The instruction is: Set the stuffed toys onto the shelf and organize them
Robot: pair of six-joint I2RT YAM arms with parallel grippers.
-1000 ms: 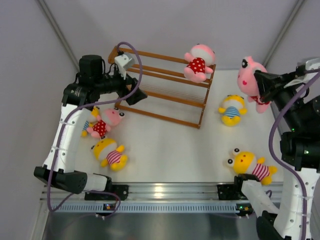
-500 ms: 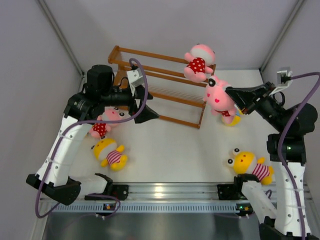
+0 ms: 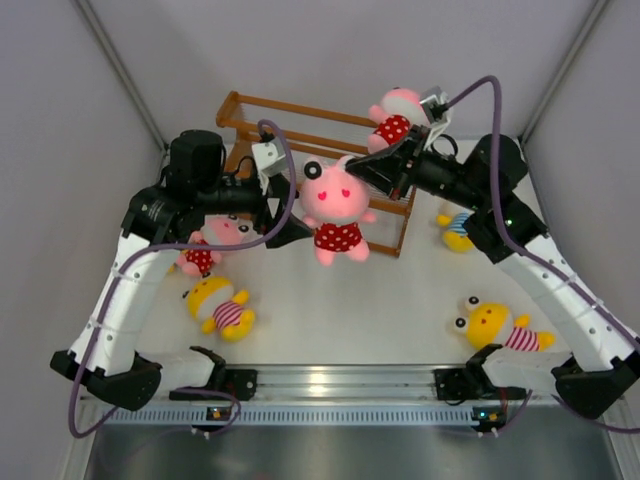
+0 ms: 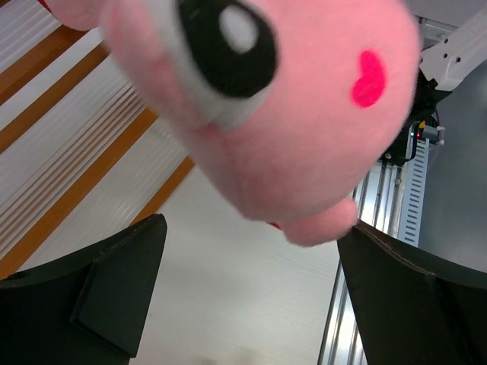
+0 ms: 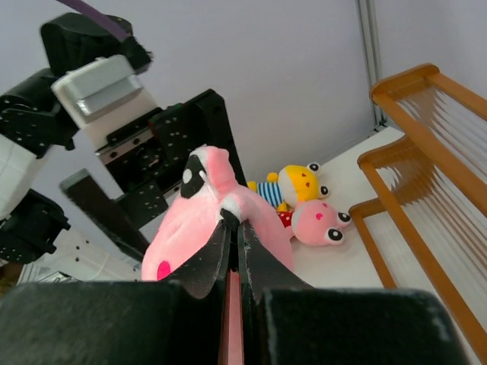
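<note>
One yellow toy (image 3: 455, 230), half hidden, seemingly striped

Shelf (image 3: 300, 108): standing at rear. Pink toy (image 3: 335, 205): hanging mid-air before it. Second pink toy (image 3: 395, 122): lying on top tier. Yellow toys (image 3: 222, 305): lying scattered around.

We look onto a white surface (image 3: 330, 300) closed in by pale lilac-grey walls (image 3: 330, 50) — plain panels meeting at slim grey metal struts (image 3: 120, 70) in the two back corners. Along the near edge runs a silver aluminium rail (image 3: 340, 380) catching a soft glare; below it lies a dull grey strip (image 3: 330, 455).
</note>
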